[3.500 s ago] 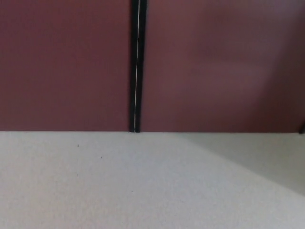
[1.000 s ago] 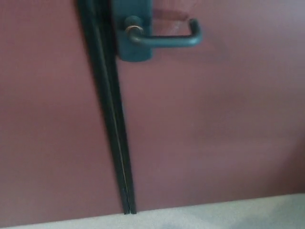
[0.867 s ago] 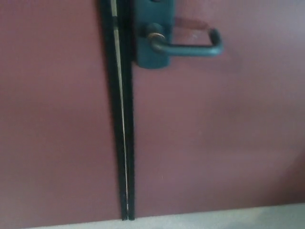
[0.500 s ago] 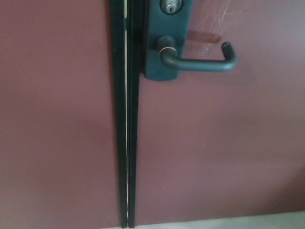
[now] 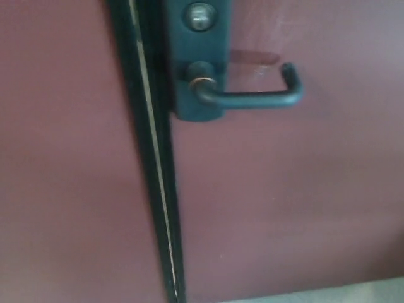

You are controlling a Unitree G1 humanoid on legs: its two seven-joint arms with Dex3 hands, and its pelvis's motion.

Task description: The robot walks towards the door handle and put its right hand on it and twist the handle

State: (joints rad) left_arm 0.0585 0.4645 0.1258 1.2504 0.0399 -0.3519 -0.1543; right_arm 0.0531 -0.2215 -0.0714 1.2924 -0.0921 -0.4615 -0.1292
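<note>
Maroon door (image 5: 284, 202) fills view; door handle (image 5: 249, 98) upper centre on dark plate (image 5: 199, 63), long axis horizontal, free end pointing right; neither hand visible, so finger state cannot be told; right hand presumably must rise to it.

One door handle (image 5: 249, 96) shows, a dark lever lying level on the right door, its free end bent back toward the door. It sits on one dark plate (image 5: 197, 63), high in the scene. That plate carries one round keyhole cylinder (image 5: 200, 16), above the lever's pivot. Two maroon door panels fill the scene: one on the left (image 5: 63, 164), one on the right (image 5: 297, 196). Between them runs one dark seam (image 5: 154, 183) with a thin bright line along it. One pale strip of floor (image 5: 353, 291) shows at the near right corner.
</note>
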